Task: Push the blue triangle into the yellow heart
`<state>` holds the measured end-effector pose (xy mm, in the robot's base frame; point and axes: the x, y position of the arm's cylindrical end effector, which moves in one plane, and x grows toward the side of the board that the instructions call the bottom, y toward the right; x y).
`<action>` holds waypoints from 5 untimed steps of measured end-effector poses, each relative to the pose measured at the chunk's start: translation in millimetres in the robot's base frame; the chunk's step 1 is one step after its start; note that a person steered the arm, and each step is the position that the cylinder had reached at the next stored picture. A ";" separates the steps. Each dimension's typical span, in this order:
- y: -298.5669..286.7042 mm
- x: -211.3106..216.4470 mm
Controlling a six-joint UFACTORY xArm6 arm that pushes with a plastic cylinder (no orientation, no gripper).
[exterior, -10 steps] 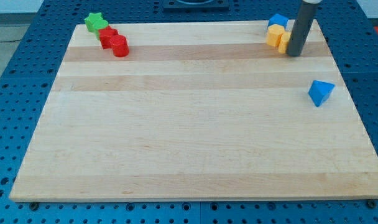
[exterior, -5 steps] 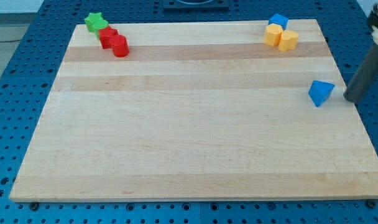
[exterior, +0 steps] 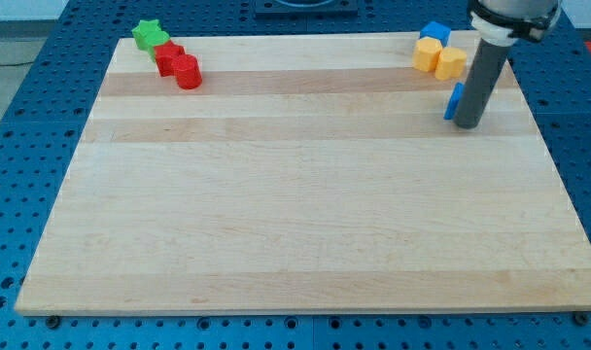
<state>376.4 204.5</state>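
The dark rod comes down at the view's upper right, and my tip (exterior: 469,125) rests on the wooden board (exterior: 295,194). The blue triangle (exterior: 453,101) is mostly hidden behind the rod; only a blue sliver shows at the rod's left side, touching it. Two yellow blocks sit just above it: one (exterior: 430,55) on the left and one (exterior: 452,62) on the right, close to the triangle. I cannot tell which one is the heart. A blue block (exterior: 434,34) sits above them at the board's top edge.
A green star-like block (exterior: 150,35) and two red blocks (exterior: 169,56) (exterior: 187,71) cluster at the board's upper left. The board lies on a blue perforated table (exterior: 23,146).
My tip swung from beside the yellow blocks out to the right of the blue triangle, then came back up and left. The blue triangle moved up-left toward the yellow blocks.
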 end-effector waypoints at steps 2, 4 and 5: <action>0.0 -35.6; 0.0 -60.9; -25.5 -38.9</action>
